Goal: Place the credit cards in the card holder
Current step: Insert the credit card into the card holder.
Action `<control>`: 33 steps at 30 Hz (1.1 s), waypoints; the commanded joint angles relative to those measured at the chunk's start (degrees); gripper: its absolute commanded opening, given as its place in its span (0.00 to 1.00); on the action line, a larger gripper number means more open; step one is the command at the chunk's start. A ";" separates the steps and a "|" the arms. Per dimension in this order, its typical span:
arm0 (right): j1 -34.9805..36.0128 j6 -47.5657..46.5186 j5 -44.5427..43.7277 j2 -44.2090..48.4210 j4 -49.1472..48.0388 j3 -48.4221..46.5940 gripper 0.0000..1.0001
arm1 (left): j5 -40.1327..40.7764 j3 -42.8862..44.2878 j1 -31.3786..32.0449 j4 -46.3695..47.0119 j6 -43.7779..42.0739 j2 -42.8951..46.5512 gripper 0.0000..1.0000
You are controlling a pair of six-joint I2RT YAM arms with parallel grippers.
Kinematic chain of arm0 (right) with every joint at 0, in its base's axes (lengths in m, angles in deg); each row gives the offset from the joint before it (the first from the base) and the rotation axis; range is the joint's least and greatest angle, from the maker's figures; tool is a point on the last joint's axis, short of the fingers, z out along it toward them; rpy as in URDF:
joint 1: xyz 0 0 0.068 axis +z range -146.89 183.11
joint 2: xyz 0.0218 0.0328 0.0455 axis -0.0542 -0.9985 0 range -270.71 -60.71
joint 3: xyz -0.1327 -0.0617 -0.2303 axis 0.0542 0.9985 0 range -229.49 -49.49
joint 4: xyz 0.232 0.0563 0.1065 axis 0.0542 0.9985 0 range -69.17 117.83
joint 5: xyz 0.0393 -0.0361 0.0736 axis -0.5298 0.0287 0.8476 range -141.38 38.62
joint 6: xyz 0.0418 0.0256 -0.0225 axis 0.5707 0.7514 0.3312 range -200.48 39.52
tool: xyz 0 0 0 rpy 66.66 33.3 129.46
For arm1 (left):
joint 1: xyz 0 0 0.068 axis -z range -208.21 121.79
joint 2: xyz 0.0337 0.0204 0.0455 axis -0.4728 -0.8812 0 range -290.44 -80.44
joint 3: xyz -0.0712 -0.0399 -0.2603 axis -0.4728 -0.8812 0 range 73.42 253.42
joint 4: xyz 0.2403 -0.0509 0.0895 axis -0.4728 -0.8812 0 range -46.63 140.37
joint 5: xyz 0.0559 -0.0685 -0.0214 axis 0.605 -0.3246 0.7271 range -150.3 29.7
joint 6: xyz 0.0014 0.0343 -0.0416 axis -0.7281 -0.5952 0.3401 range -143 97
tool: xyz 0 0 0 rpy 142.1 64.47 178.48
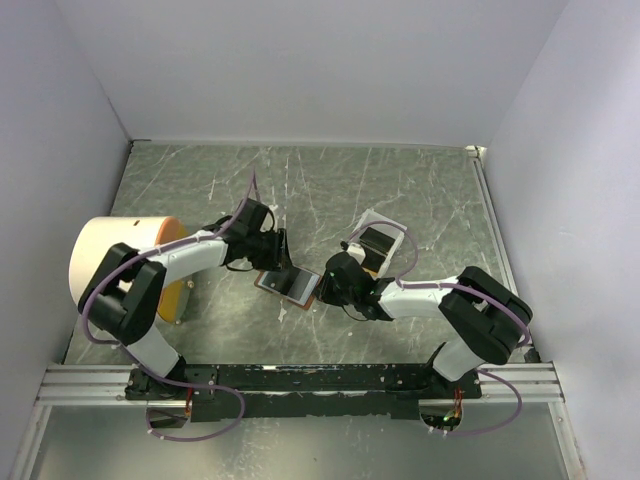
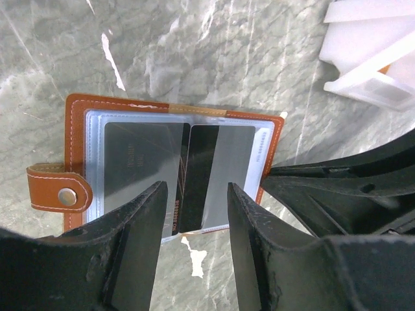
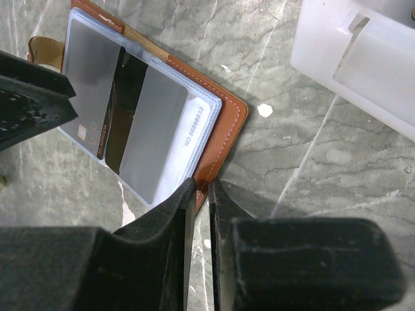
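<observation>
My left fingers [image 2: 139,246] cover the near edge of the card holder [image 2: 76,129], and one corner of it slips out of sight between my right fingertips [image 3: 172,220]. The white tray [image 2: 369,65] runs off the edge in both wrist views. From above, my grippers hide only the ends of the card holder, and the print on the credit cards [image 2: 139,162] is too blurred to read.

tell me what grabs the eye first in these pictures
The open brown card holder lies mid-table between the two arms, with dark credit cards showing under its clear sleeves. The left hand hangs open over it, while the right hand, fingers almost together, sits at its leather edge. A big cream cylinder stands at the far left.
</observation>
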 commanded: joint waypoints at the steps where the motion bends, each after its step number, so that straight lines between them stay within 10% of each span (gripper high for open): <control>1: 0.41 -0.45 -1.28 0.10 0.36 -0.75 0.15 | -1.95 -1.08 0.40 2.48 -0.13 -1.87 0.53; 33: 0.41 -2.78 -3.79 4.64 3.87 2.06 0.15 | -12.68 -10.87 5.81 20.44 13.01 2.92 0.50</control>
